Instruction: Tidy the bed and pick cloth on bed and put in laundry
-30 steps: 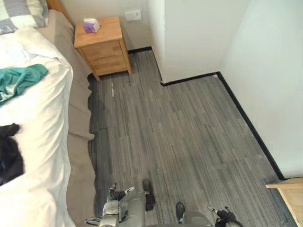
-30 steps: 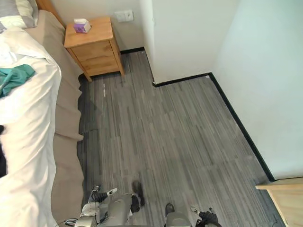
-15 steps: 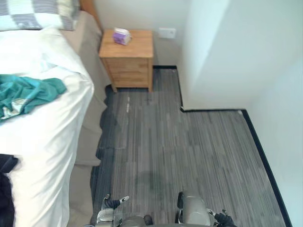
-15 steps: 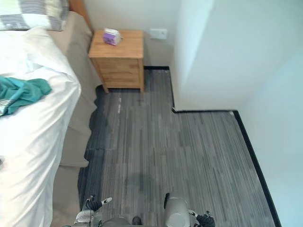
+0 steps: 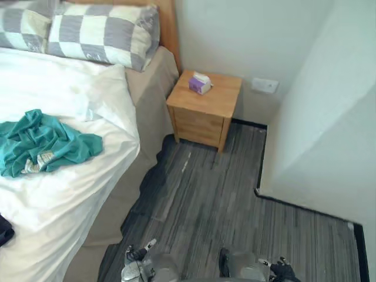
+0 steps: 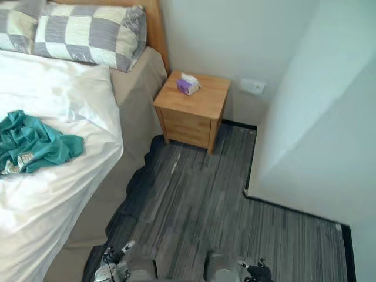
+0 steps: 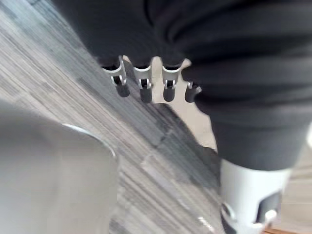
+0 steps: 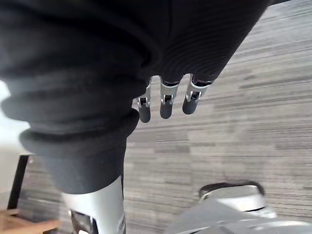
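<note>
Logged left hand (image 7: pixel 144 84) and right hand (image 8: pixel 165 100) slack-fingered, empty, low over floor (image 5: pixel 223 200), with teal cloth (image 5: pixel 44 144) on bed (image 5: pixel 147 106) well ahead-left of left hand; could fall short, or drag sheet (image 5: pixel 70 194) along, reaching from here.

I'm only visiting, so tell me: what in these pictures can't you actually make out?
- The dark cloth: left eye view, cut off by the left edge, so its shape is unknown.
- The teal cloth: crumpled on the bed; its own folds hide what garment it is.
- The purple box on the nightstand: print too small.
- The checked pillows: cut off by the top edge.
</note>
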Robot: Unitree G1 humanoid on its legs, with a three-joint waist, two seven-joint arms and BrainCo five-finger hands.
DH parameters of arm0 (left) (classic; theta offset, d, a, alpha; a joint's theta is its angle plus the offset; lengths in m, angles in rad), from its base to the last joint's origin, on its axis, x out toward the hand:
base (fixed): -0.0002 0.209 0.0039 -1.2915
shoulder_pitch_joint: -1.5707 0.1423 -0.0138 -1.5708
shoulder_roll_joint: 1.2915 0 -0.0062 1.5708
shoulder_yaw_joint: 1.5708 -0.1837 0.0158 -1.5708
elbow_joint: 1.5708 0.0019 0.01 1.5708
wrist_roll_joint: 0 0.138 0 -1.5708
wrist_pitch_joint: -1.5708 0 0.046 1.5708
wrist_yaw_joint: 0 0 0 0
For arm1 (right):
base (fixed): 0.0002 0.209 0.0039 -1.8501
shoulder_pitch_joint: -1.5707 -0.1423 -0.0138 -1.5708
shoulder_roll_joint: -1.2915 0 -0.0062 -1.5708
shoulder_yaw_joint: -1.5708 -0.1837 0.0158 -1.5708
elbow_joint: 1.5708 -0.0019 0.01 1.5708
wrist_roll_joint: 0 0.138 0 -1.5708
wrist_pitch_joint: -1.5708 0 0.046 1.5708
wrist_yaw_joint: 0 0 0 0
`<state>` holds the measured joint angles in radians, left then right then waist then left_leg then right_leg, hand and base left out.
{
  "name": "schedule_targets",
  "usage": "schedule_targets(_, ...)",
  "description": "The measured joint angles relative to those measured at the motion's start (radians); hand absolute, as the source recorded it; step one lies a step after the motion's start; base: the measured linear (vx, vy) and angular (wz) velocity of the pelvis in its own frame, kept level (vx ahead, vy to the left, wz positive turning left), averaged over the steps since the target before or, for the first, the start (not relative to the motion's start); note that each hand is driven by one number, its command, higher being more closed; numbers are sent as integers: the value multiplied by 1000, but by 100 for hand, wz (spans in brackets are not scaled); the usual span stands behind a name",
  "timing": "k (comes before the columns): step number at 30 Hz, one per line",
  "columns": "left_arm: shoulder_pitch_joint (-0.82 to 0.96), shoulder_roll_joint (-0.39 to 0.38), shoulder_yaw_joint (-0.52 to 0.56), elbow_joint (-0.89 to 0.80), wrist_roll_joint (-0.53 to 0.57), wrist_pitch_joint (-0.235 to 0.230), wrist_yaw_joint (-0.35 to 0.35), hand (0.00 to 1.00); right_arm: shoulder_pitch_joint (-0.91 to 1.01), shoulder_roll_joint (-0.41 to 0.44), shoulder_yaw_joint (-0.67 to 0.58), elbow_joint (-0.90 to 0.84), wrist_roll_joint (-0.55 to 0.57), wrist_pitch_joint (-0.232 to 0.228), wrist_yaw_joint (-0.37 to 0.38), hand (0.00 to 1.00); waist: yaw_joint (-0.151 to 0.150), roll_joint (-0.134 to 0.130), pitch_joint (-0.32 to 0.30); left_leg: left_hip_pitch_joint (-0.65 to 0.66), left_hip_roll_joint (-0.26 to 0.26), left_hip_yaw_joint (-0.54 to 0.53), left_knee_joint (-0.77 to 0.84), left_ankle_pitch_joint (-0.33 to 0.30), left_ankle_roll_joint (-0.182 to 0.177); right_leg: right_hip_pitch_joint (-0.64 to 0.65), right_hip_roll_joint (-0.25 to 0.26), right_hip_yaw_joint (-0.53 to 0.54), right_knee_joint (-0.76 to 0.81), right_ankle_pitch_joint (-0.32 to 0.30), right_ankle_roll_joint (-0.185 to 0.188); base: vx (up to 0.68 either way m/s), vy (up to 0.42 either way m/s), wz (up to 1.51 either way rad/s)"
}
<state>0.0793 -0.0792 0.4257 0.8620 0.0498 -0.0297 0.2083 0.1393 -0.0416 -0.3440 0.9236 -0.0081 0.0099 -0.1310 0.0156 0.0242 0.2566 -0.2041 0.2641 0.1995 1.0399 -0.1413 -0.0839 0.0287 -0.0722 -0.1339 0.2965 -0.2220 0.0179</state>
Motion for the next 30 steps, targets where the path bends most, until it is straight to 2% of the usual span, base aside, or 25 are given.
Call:
schedule_targets(2,-1,1,-2,-7,-1,-3,-4,0,-9,-3,1,1,1,0,0,0,-2,4,0,-53,-28,100,-180,-30,-2,59,-21,-34,-41,-30,16,367,-8,49)
schedule_targets(3,-2,1,-5,-5,-1,-4,-7,0,-9,-3,-2,6,1,0,1,0,-2,6,-1,-62,-63,182,-380,-22,-3,91,-38,-63,-56,-46,37,514,46,67)
schedule_targets(4,4,1,-16,4,1,-2,-8,0,-7,-9,-12,6,1,-1,2,0,-1,22,-12,-48,-88,248,-560,27,0,101,-37,-89,-55,-63,62,463,62,65)
schedule_targets(5,3,6,-25,14,0,-2,-10,0,-11,-13,-25,13,1,-1,2,0,-1,31,-16,-39,-95,308,-616,32,139,114,-35,-93,-52,-82,77,386,46,73)
schedule_targets(6,-1,21,-33,16,1,-2,-13,0,-29,-1,-38,48,3,2,1,0,3,-8,-27,-29,-146,334,-650,31,179,126,-65,-94,-60,-97,89,484,24,82)
schedule_targets(8,1,47,-25,25,1,6,-13,0,-65,6,-47,69,2,-2,4,0,9,-19,-33,-29,-182,332,-630,-27,219,159,-80,-91,-83,-67,93,529,21,67)
schedule_targets(9,0,46,-20,45,0,6,-12,0,-73,9,-60,82,1,-1,5,0,13,-23,-34,9,-209,313,-635,-67,228,155,-109,-80,21,-74,106,477,33,42)
schedule_targets(10,1,52,-24,56,1,7,-13,0,-72,11,-68,82,1,-2,6,0,18,-23,-34,39,-232,296,-655,-76,224,137,-127,-77,113,-72,112,476,38,54)
schedule_targets(11,3,65,-34,74,1,14,-13,0,-69,16,-87,80,2,-2,8,0,17,-26,-35,97,-268,270,-699,-82,220,72,-164,-58,317,-28,159,490,26,51)
schedule_targets(12,6,74,-42,83,1,21,-13,0,-69,15,-90,80,2,-2,8,0,13,-29,-37,127,-283,256,-720,-84,220,32,-175,-31,438,18,191,487,-12,97)
schedule_targets(13,18,93,-63,103,2,29,-13,0,-68,13,-91,77,2,-2,11,0,-9,-30,-38,201,-303,200,-759,-87,214,-50,-185,-14,688,48,204,486,-50,100)
schedule_targets(15,37,98,-74,120,1,38,-14,0,-60,5,-89,69,3,-2,21,0,-15,-26,-40,289,-306,144,-813,-84,206,-132,-199,-70,827,17,148,438,-116,99)
schedule_targets(16,50,101,-74,121,1,47,-13,0,-60,5,-89,69,6,-2,21,0,-16,-20,-38,331,-306,103,-849,-74,191,-181,-209,-102,826,-4,122,403,-148,89)
schedule_targets(18,57,104,-74,119,1,47,-13,0,-59,7,-90,71,8,-1,22,0,-16,-25,-38,368,-299,54,-870,-72,173,-227,-210,-113,747,-32,109,355,-222,95)
schedule_targets(19,59,104,-75,117,0,47,-13,0,-56,6,-92,71,10,-2,22,0,-16,-27,-38,390,-287,17,-871,-74,137,-252,-204,-103,621,-45,97,370,-336,108)
schedule_targets(20,60,104,-83,117,0,47,-12,0,-56,7,-91,70,10,-2,22,0,-18,-25,-39,396,-271,-19,-869,-80,113,-264,-177,-50,456,-44,96,265,-313,105)
schedule_targets(21,59,104,-85,116,0,46,-12,0,-56,8,-91,71,10,-2,22,0,-20,-23,-39,396,-262,-39,-868,-86,100,-266,-156,1,360,-38,97,222,-364,112)
schedule_targets(22,58,106,-87,116,0,43,-12,0,-51,14,-92,71,11,-1,22,0,-28,-26,-42,391,-246,-84,-863,-100,75,-260,-120,132,193,-9,102,200,-429,134)
schedule_targets(23,58,113,-85,115,1,42,-12,0,-37,25,-93,74,11,0,22,0,-27,-45,-49,383,-240,-129,-853,-121,42,-258,-94,308,66,60,94,207,-473,145)
schedule_targets(24,60,121,-81,111,1,43,-12,0,-24,36,-94,75,13,1,22,0,-26,-67,-61,372,-236,-155,-836,-137,19,-251,-90,400,29,108,89,213,-564,154)
schedule_targets(25,55,118,-62,112,1,46,-11,0,-12,44,-103,70,24,2,26,0,-28,-58,-59,345,-193,-171,-772,-180,-19,-245,-68,427,69,108,149,186,-661,124)
schedule_targets(26,75,83,-44,82,2,45,-12,0,-9,19,-105,57,29,3,23,0,-24,-23,-62,311,-129,-163,-721,-191,-45,-245,-14,431,118,71,127,174,-625,109)
schedule_targets(27,82,70,-37,72,3,43,-12,0,-6,16,-103,41,29,6,22,0,-24,-13,-65,309,-105,-156,-714,-190,-48,-249,5,417,158,37,114,105,-556,81)
schedule_targets(28,80,63,-21,73,4,44,-12,0,-6,17,-85,24,29,8,22,0,-28,-8,-65,309,-78,-153,-719,-174,-73,-262,15,371,220,5,95,38,-355,71)
schedule_targets(30,72,59,-21,69,11,42,-13,0,-5,14,-44,-2,20,10,23,0,-28,-5,-67,300,-47,-155,-734,-139,-100,-272,22,305,282,-35,67,-28,-374,87)
